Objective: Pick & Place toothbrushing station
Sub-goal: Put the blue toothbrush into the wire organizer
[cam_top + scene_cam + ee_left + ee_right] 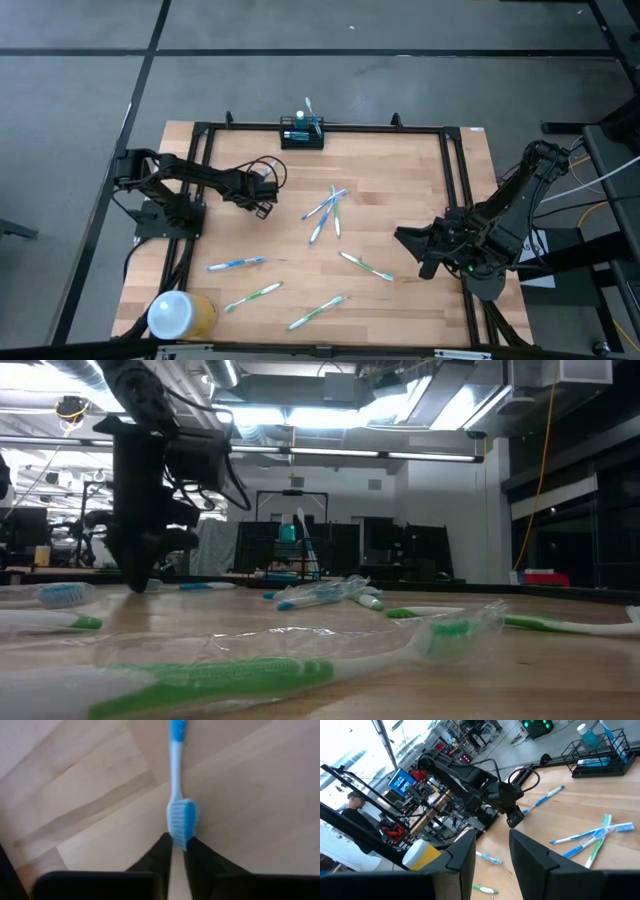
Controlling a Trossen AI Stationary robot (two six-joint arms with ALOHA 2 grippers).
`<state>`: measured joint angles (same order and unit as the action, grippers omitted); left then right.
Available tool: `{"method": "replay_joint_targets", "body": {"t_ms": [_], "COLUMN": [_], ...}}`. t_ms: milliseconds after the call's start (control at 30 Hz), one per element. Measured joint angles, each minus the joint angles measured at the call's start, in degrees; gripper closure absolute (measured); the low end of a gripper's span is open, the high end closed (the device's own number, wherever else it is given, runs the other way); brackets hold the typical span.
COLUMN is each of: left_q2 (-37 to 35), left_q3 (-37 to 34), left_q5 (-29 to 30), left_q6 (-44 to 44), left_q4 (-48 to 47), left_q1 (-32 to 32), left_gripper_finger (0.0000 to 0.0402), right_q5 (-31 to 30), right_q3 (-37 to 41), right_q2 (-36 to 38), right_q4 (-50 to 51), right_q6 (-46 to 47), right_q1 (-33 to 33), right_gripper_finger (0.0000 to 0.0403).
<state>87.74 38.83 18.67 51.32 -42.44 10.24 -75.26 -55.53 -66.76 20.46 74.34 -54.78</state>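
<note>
The left gripper (266, 203) points down at the wooden table (400, 190), fingers (200, 857) closed around a blue toothbrush (179, 795) (bristle head between the tips). At the table's far edge sits the black toothbrushing station (302, 134). The right gripper (412, 246) hovers near the right edge, fingers partly open, holding nothing.

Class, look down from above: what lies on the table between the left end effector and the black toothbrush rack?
A blue and white toothbrush: the high view shows part of it between the left end effector and the rack.
</note>
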Motion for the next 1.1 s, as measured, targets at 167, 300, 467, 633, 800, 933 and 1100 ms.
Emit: {"method": "replay_joint_targets", "body": {"t_ms": [167,300,467,633,800,933,1100], "left_q2": [-0.78,-5.13,-13.28,-20.11,-26.98,-30.72,-31.78], "left_q3": [-0.1,-0.13,-0.04,-0.02,0.0,0.0,0.02], "left_q5": [1.26,3.73,9.51,11.26,15.47,17.92,16.16], "left_q6": [0.46,2.8,7.64,7.47,7.75,2.45,-4.32], "left_q4": [0.95,0.18,-2.31,-2.05,-0.23,5.2,11.88], "left_q1": [-0.61,-2.83,-4.89,-4.85,-5.91,-5.54,-2.87], "left_gripper_finger": [0.0398,0.04,0.04,0.04,0.04,0.04,0.04], "right_q5": [-0.4,-0.67,-2.24,-2.38,-3.16,-3.83,-3.57], "right_q3": [0.0,0.0,0.0,0.0,0.0,0.0,0.0], "right_q2": [0.0,0.0,0.0,0.0,0.0,0.0,0.0], "right_q4": [-0.42,-0.86,-1.08,-1.0,-1.0,-1.01,-1.17], "right_q6": [0.01,0.01,-0.02,-0.26,-0.28,-0.87,-1.55], "right_q1": [0.0,0.0,0.0,0.0,0.0,0.15,0.81], "right_gripper_finger": [0.0283,0.0282,0.0282,0.0282,0.0282,0.0282,0.0282]}}
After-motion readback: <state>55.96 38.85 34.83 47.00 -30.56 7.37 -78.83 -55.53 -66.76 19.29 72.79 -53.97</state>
